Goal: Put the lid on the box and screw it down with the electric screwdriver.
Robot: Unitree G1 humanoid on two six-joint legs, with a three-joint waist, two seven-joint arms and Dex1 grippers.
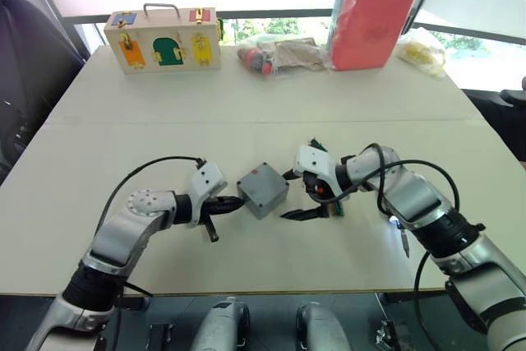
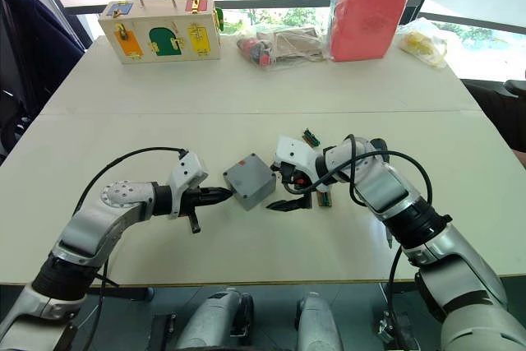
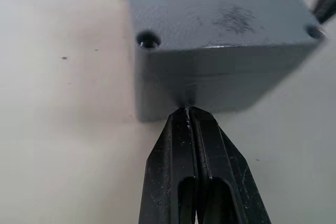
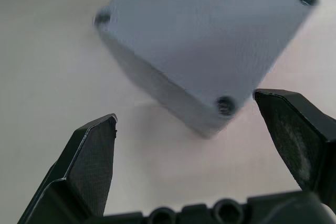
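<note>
A pale table is carrying everything. At its far edge a wooden case with coloured doors is standing on the left, a clear bag of small parts is lying near the middle, a red pack in plastic wrap is standing to the right of that, and a bag with yellow contents is lying at the far right.

The box is sitting on the table near the middle of the near half, between the two grippers, with the lid lying on top of it, corner screw holes showing. A small red mark is showing on it in the right wrist view.

The left gripper is pointing right, its fingers pressed together with nothing between them, and their tips are touching the left side wall of the box. The right gripper is sitting just right of the box with its fingers spread wide, holding nothing, a box corner lying between them.

Small green blocks are lying beside the right gripper. A slim tool, too small to make out, is lying just left of the right forearm.
</note>
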